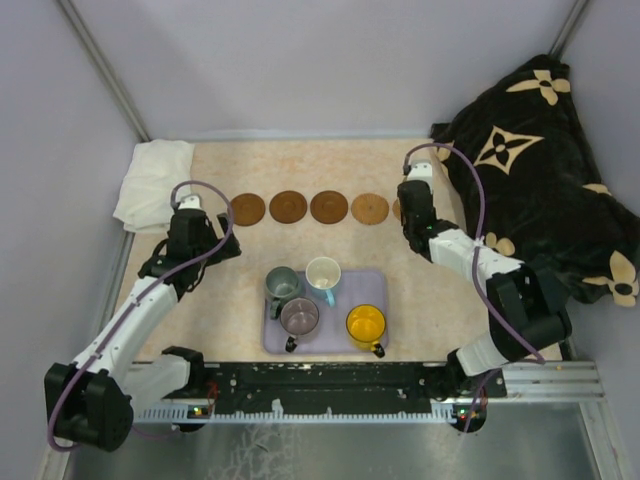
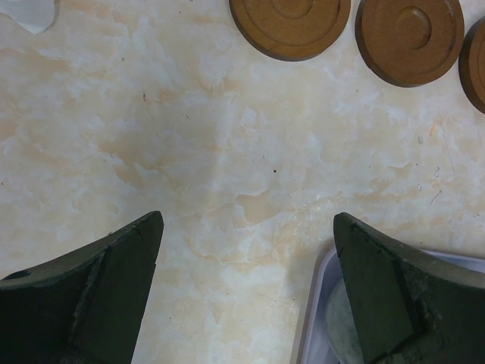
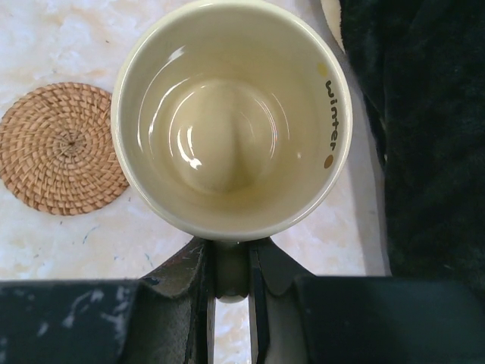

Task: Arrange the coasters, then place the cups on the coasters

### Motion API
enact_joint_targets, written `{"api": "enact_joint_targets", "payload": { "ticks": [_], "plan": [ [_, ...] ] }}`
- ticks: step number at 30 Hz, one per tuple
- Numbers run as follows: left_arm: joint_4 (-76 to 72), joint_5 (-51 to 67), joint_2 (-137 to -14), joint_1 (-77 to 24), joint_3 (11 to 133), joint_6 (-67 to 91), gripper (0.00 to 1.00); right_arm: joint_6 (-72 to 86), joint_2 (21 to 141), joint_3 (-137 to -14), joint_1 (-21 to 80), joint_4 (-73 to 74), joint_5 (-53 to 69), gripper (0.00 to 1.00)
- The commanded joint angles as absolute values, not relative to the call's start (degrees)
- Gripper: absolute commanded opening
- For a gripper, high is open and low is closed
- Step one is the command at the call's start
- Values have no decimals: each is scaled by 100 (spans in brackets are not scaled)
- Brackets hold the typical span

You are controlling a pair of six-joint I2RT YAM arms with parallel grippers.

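Observation:
Several brown coasters [image 1: 288,207] lie in a row across the far side of the table. A woven tan coaster [image 3: 64,148] is the nearest to my right gripper. My right gripper [image 3: 231,273] is shut on the handle of the cream cup [image 3: 231,121], holding it upright at the row's right end [image 1: 413,205]. What lies under the cup is hidden. The grey-green cup [image 1: 282,285], white cup [image 1: 323,273], mauve cup [image 1: 299,317] and yellow cup [image 1: 366,325] stand on the lavender tray [image 1: 375,285]. My left gripper [image 2: 248,220] hangs open over bare table, left of the tray.
A black blanket [image 1: 540,170] with tan flowers fills the right side, close beside the cream cup. A white cloth [image 1: 150,185] lies at the far left. The tray corner [image 2: 314,303] sits just under my left gripper's right finger.

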State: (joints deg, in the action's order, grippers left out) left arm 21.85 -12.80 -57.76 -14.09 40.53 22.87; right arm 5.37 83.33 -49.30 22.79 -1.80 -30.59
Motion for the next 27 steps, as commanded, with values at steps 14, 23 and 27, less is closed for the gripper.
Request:
{"api": "enact_joint_targets", "payload": {
  "ticks": [14, 23, 27],
  "plan": [
    [1934, -1376, -6156, -1380, 4289, 2242, 100, 380, 9149, -5821, 1837, -1543, -2472, 0],
    [1947, -1423, -6160, -1380, 4263, 2233, 99, 390, 9237, -5849, 1837, -1404, -2464, 0],
    [1951, -1458, -6144, -1378, 4250, 2233, 99, 467, 9235, -5784, 1837, -1376, -2466, 0]
  ]
}}
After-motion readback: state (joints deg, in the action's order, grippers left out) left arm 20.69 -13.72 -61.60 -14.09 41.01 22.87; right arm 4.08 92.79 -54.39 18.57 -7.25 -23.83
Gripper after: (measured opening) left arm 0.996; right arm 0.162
